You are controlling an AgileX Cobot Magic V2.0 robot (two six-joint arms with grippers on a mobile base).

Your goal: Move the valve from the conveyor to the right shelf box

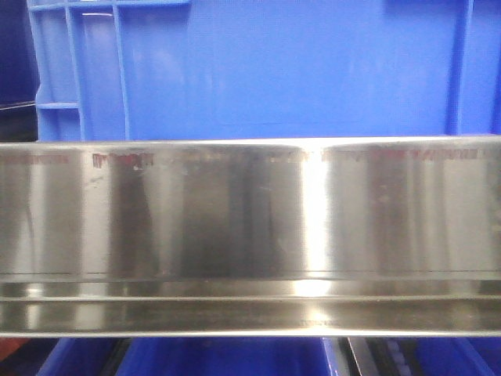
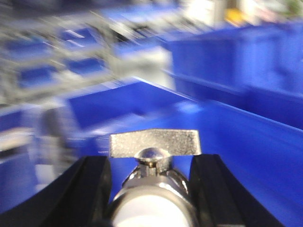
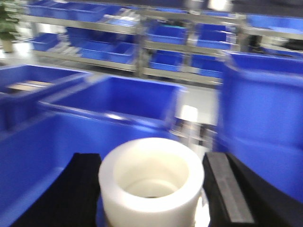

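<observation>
In the left wrist view the valve, shiny silver with a flat lever on top and a rounded pale base, sits between the black fingers of my left gripper, which is shut on it. It hangs over the inside of a blue box. My right gripper is shut on a white hollow cylinder, with blue boxes behind it. The conveyor is out of view. Both wrist views are motion-blurred.
The front view shows a polished steel shelf rail across the frame, with a large blue box above it and more blue below. Racks of blue bins stand far back. A tall blue box is at the right.
</observation>
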